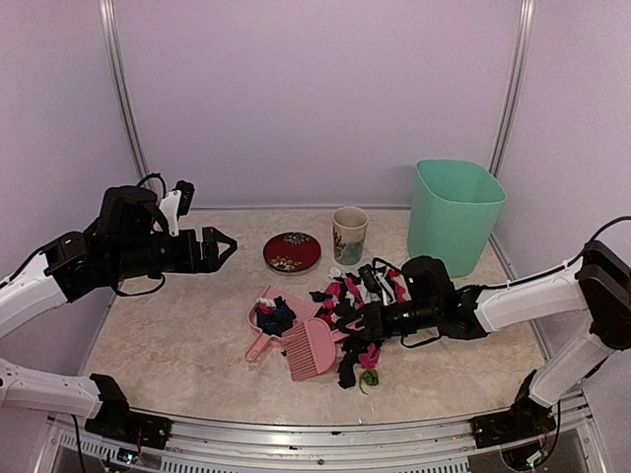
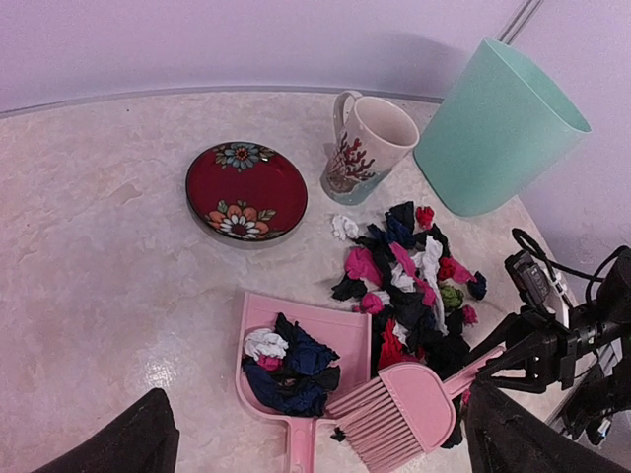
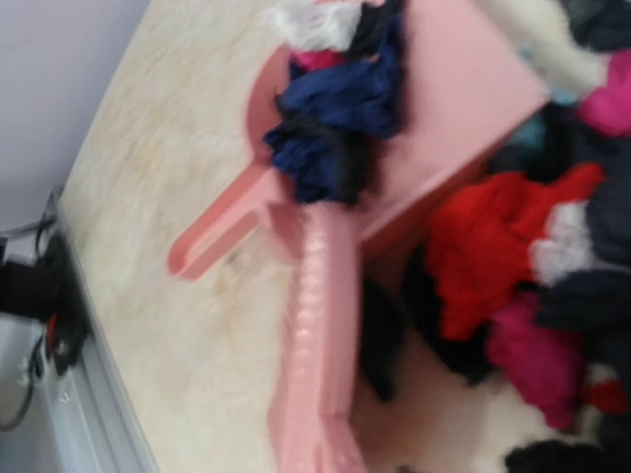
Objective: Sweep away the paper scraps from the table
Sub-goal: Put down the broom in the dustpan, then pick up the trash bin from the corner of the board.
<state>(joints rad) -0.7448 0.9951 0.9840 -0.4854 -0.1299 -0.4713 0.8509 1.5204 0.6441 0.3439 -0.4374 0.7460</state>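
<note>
Littering beige table (image 1: pixel 168 335): paper scraps (image 2: pixel 406 284); lavender walls (image 1: pixel 315 99). Left claw (image 1: pixel 223 248) agape, empty; right claw (image 1: pixel 363 321) grip unclear.

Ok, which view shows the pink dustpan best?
The left wrist view: the dustpan and the scraps in it show large and sharp. The top external view shows it small, overlapped by the brush. The right wrist view shows it blurred and cropped.

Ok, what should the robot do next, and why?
Probably lower the left gripper onto the dustpan handle to steady it: its jaws are open and empty, and most paper scraps lie on the table beside the brush.
</note>
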